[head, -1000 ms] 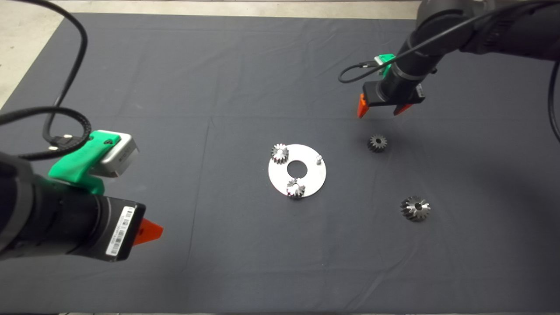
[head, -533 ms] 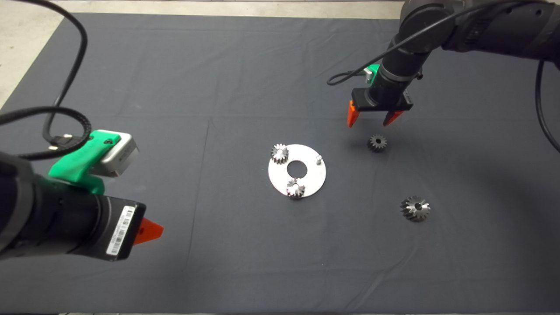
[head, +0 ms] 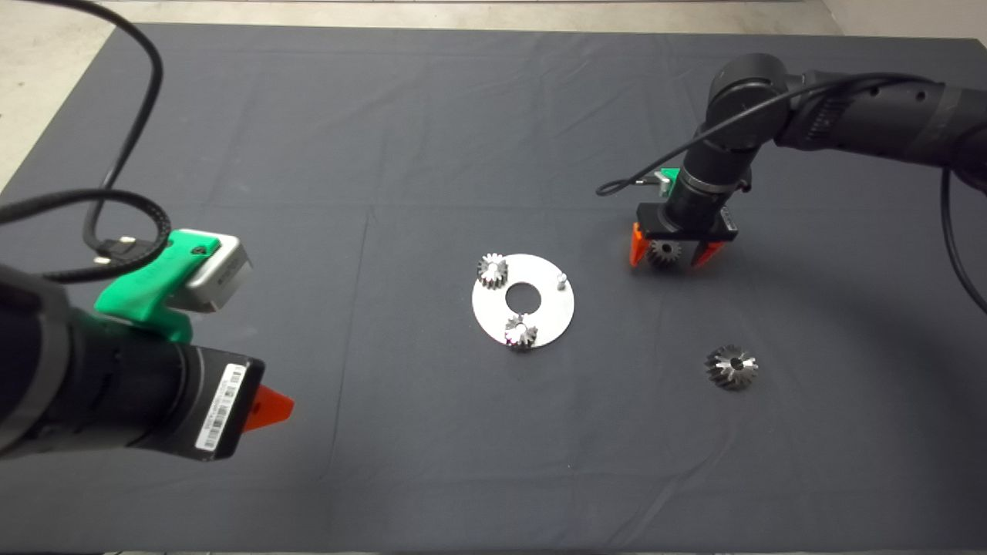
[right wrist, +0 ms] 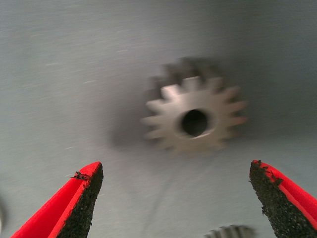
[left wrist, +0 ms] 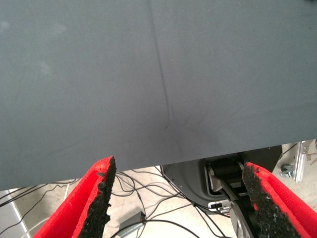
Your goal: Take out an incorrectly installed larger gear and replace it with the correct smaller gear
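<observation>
The smaller gear (head: pixel 663 252) lies flat on the mat, right of the round steel plate (head: pixel 549 310). My right gripper (head: pixel 671 250) has come down over it, open, with one red finger on each side. The right wrist view shows that gear (right wrist: pixel 218 106) a little beyond the tips of the open right gripper (right wrist: pixel 176 171), untouched by either pad. The larger gear (head: pixel 731 367), wide with flared teeth, rests loose on the mat nearer the front right. My left gripper (left wrist: pixel 178 168) waits open at the lower left.
The plate carries a small gear at its left rim (head: pixel 493 270), another at its front rim (head: pixel 521 331), and a bare pin (head: pixel 562 279) on its right side. A cable (head: pixel 624 185) loops off the right wrist.
My right gripper has dropped from above and behind the smaller gear down to the mat, so its open fingers now straddle it. The left arm has barely shifted.
</observation>
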Action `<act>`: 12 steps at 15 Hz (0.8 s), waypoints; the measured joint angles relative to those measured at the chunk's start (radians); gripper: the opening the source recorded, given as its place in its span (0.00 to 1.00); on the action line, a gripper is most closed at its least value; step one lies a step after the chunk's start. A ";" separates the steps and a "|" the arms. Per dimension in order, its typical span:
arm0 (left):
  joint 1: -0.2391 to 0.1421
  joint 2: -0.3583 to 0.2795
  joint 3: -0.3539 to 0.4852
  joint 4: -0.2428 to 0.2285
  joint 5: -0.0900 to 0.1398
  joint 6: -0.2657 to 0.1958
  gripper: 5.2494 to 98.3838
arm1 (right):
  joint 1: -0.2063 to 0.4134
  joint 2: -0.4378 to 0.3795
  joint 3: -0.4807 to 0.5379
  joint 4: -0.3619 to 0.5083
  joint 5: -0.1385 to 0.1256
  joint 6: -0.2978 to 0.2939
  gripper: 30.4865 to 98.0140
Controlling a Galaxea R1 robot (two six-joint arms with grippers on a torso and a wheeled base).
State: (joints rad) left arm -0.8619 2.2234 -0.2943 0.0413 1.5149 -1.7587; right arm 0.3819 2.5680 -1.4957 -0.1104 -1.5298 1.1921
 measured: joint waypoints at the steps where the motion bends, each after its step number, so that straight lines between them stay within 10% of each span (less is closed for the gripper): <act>1: 0.000 0.013 0.000 0.000 0.000 -0.008 0.63 | 0.000 -0.008 0.000 0.000 0.000 -0.007 0.71; 12: 0.000 0.039 0.000 0.008 0.000 -0.019 0.63 | -0.003 -0.016 0.006 -0.028 0.000 -0.040 0.71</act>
State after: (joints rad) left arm -0.8615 2.2626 -0.2943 0.0494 1.5153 -1.7781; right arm 0.3789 2.5517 -1.4900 -0.1387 -1.5294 1.1526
